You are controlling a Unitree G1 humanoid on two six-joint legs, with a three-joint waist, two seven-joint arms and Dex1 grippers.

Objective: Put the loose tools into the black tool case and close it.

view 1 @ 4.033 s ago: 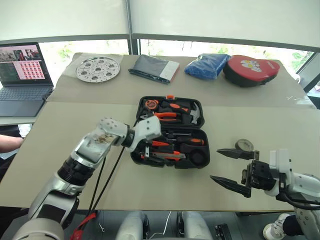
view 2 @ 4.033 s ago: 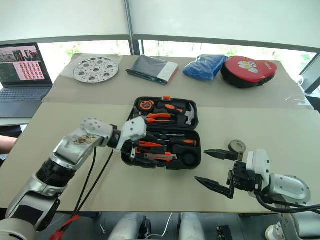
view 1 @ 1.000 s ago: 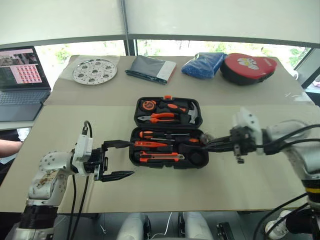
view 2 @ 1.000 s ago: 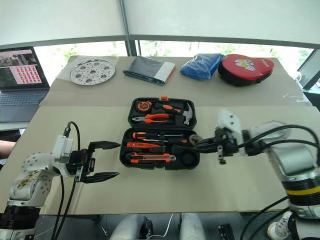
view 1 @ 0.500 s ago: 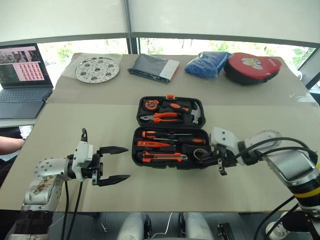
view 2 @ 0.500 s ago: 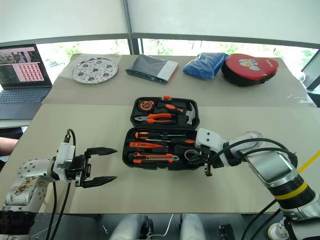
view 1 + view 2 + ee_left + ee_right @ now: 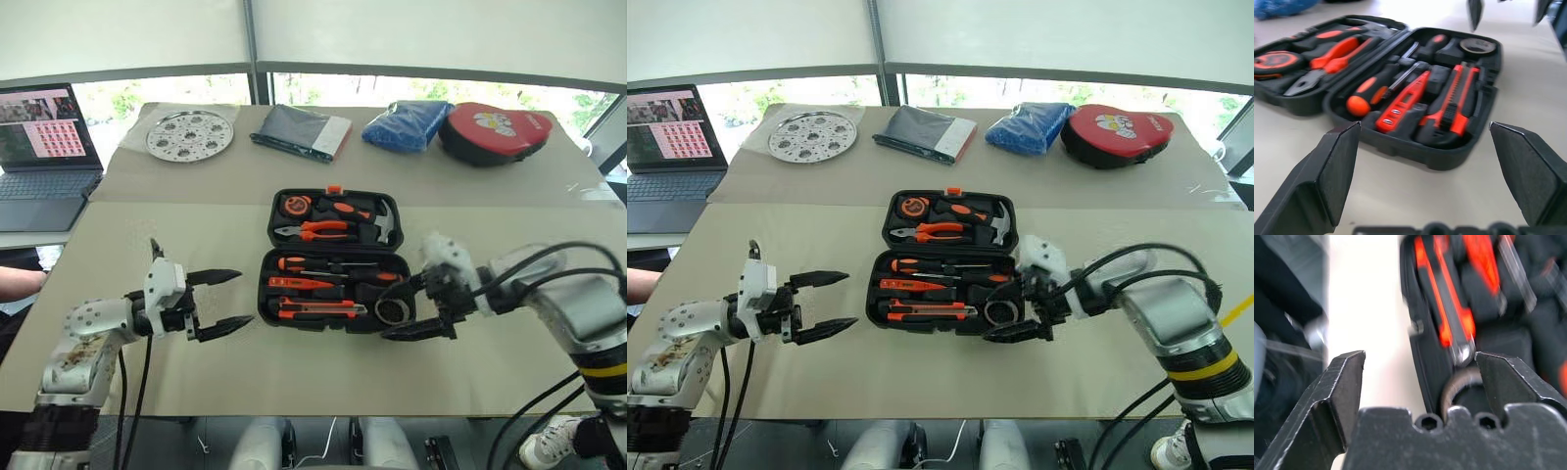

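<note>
Head views: the black moulded plastic tool case lies open mid-worktop, the small round dark tape roll seated in its near right corner. The right tool straddles that corner, jaws spread wide, holding nothing; a careless withdrawal could catch the roll or shove the case. Left wrist view: the left tool gapes empty. Risk: an unseated tool blocks lid closure.

Bare table flanking open tool case
</note>
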